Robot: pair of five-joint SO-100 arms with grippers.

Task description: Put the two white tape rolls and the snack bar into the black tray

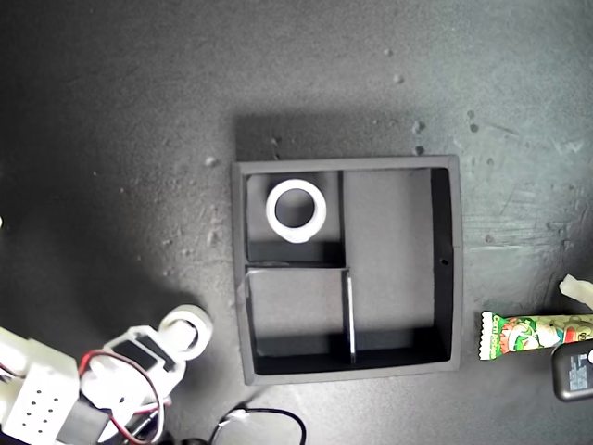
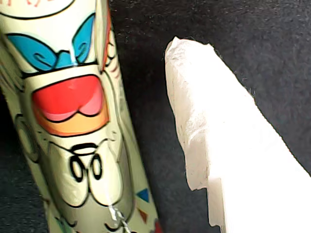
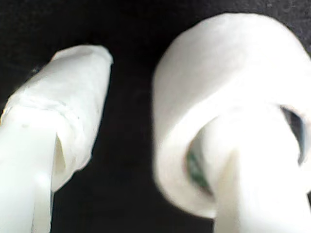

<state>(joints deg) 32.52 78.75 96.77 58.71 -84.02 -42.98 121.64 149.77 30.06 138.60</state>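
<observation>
The black tray point(image 1: 445, 260) sits mid-table. A plain white tape roll point(image 1: 296, 210) lies in its small far compartment, on the exterior view's left. The thicker roll with a greenish core point(image 1: 188, 329) point(image 3: 218, 92) lies on the table off the tray's near corner, on the exterior view's left. My second gripper point(image 1: 182, 341) is open on it, one finger through the hole, the other finger point(image 3: 68, 111) outside and apart from the roll's wall. The snack bar point(image 1: 528, 334) point(image 2: 73, 121) lies at the exterior view's right edge. My first gripper point(image 1: 579, 326) is open over it, its white finger point(image 2: 218, 145) beside the packet without touching.
The tray's other small compartment point(image 1: 296, 311) and its long compartment point(image 1: 389, 260) hold nothing. Red and black cables point(image 1: 259, 425) trail along the near edge by the second arm. The dark tabletop point(image 1: 120, 139) is speckled with small crumbs.
</observation>
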